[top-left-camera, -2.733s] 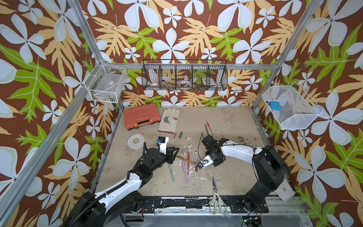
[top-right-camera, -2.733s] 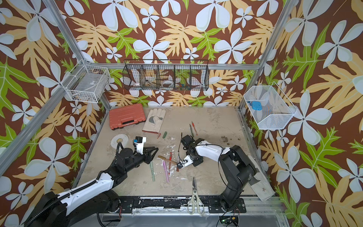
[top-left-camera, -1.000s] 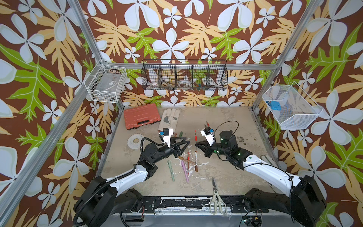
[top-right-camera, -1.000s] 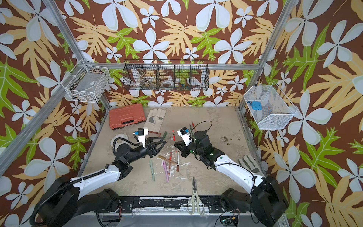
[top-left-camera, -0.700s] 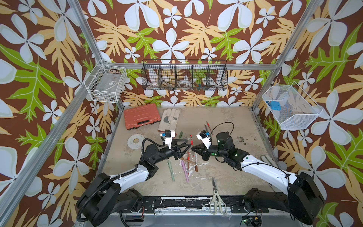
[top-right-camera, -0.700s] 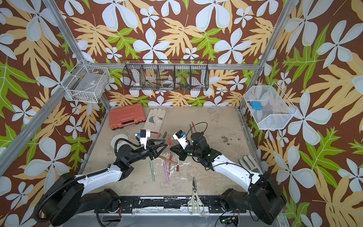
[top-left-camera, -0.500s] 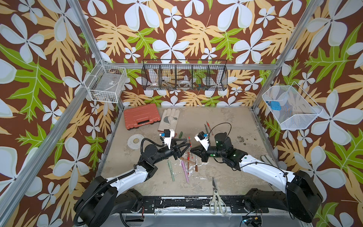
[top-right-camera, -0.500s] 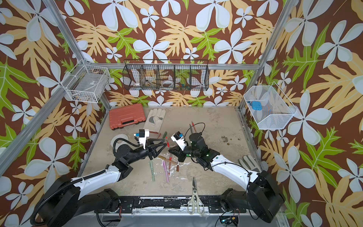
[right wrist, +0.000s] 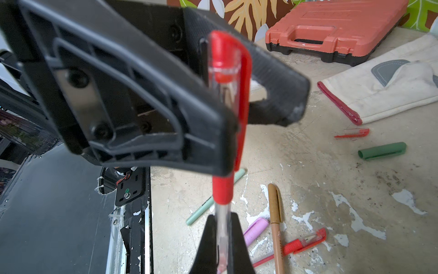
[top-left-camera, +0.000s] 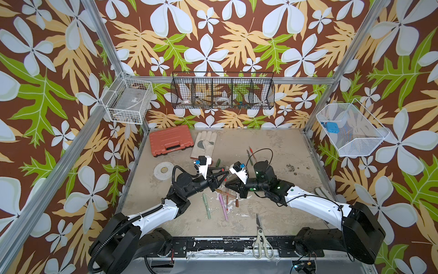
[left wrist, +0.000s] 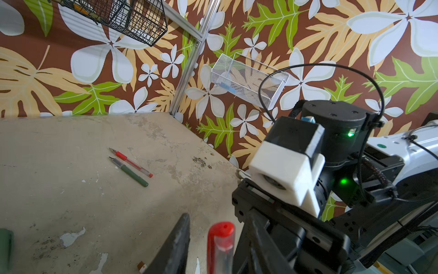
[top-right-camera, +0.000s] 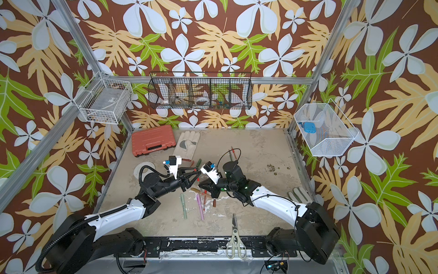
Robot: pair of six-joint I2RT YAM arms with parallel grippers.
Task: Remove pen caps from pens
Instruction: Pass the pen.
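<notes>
floral walls [top-left-camera: 213,35] enclose a scuffed beige tabletop [top-left-camera: 284,142] strewn with pens [top-left-camera: 222,206].

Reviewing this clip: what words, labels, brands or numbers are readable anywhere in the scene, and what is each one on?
No text is legible.
pale green pen: dark print along the barrel, too blurred to read.
tan pen: small mark on the barrel, too small to read.
orange case: faint raised lettering on the lid, too blurred.
clear box in the white basket: a label, too small.
red pen: no print seen.
</notes>
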